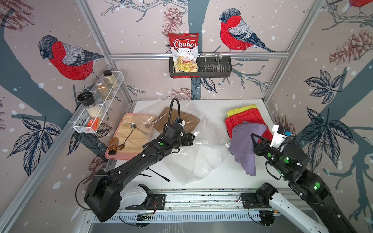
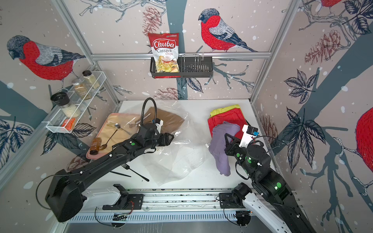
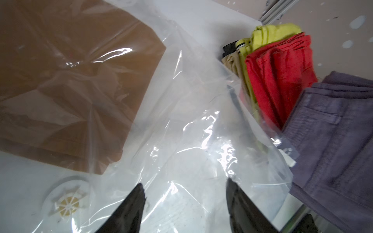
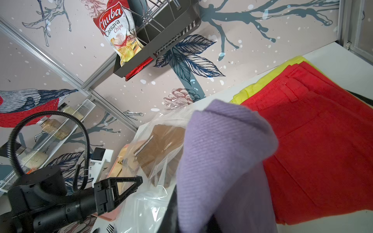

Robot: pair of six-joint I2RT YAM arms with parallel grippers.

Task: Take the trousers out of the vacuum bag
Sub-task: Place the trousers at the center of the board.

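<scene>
My cell is brightly and evenly lit by diffuse light from above, so shadows on the white table are faint and soft-edged. In both top views the wide lens bows the frame rails and stretches the corners. In my left wrist view white glare streaks the crinkled vacuum bag, and my left gripper shows its fingers dark and blurred near the lens. In my right wrist view the purple trousers are soft and out of focus, while the wall print behind is sharp.
</scene>
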